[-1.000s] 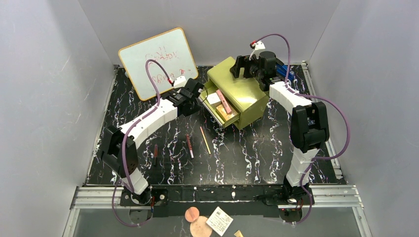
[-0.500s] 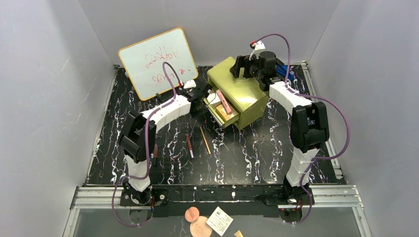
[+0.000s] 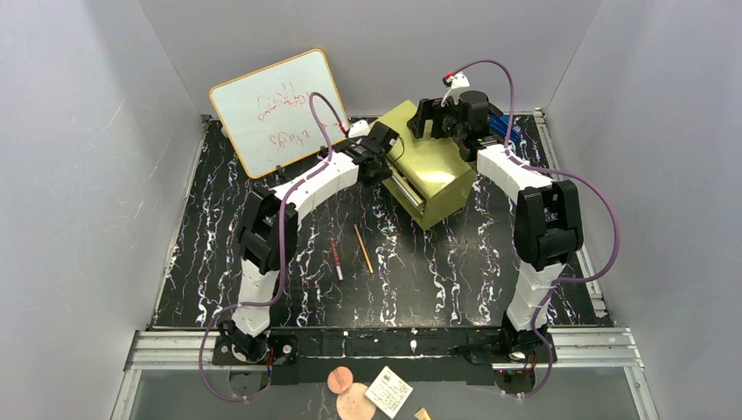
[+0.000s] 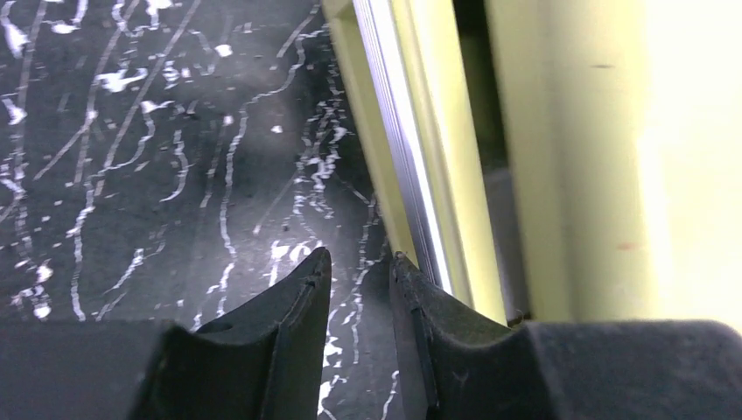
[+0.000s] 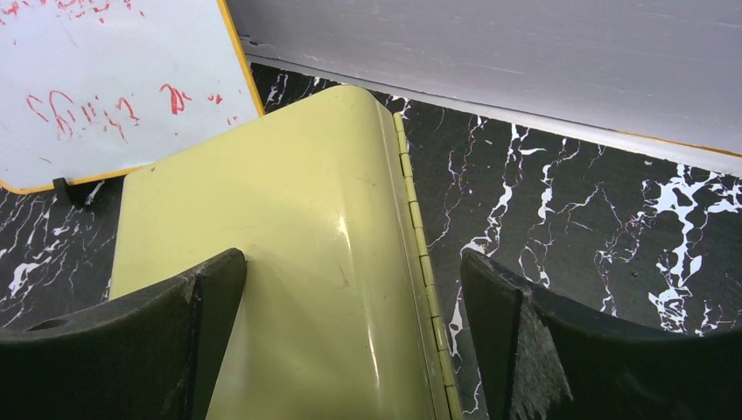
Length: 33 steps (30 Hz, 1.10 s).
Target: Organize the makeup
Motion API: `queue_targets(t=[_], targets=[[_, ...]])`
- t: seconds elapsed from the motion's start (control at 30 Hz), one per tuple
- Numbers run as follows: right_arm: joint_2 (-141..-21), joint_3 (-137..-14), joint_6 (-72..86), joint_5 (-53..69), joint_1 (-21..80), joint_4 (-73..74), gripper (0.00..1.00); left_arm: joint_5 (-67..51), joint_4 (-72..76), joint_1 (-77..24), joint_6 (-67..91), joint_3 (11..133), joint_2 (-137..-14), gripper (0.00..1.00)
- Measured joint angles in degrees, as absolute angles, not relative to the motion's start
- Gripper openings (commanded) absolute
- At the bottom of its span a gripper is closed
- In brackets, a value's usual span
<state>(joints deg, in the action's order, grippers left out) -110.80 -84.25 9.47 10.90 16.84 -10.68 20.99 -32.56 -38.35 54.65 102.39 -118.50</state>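
Drawer closing is judged in hand: the left gripper [image 4: 359, 267], narrowly parted and empty, is held at the drawer front [image 4: 437, 175] of the chest [image 3: 437, 175], upper centre. The right gripper [image 5: 350, 262] is spread wide above the chest. The dark-red pencil [image 3: 337, 259] and tan pencil [image 3: 363, 248], mid-frame, lie on the table.

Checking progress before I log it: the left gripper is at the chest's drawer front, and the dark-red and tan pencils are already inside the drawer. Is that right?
Not quite. The left gripper is at the drawer front of the chest, but the dark-red pencil and tan pencil lie on the table in front of it, as the top external view shows.
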Motion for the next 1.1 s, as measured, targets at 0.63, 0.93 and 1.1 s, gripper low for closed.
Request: queue_targets(t=[0.63,0.93,1.1], targets=[[-110.8,-84.2,9.3,10.9,16.8,-10.8,0.99,21.1,-18.6,-43.9,64.2,93.6,-118.6,0.46],[-110.8,-84.2,9.3,10.9,16.8,-10.8,0.99,20.7,1.3,-44.6,68.4,76.1,-111.9,0.52],[-110.8,-84.2,9.3,10.9,16.8,-10.8,0.99,21.7,9.1,-44.6,67.4,68.5,-107.2,0.53]])
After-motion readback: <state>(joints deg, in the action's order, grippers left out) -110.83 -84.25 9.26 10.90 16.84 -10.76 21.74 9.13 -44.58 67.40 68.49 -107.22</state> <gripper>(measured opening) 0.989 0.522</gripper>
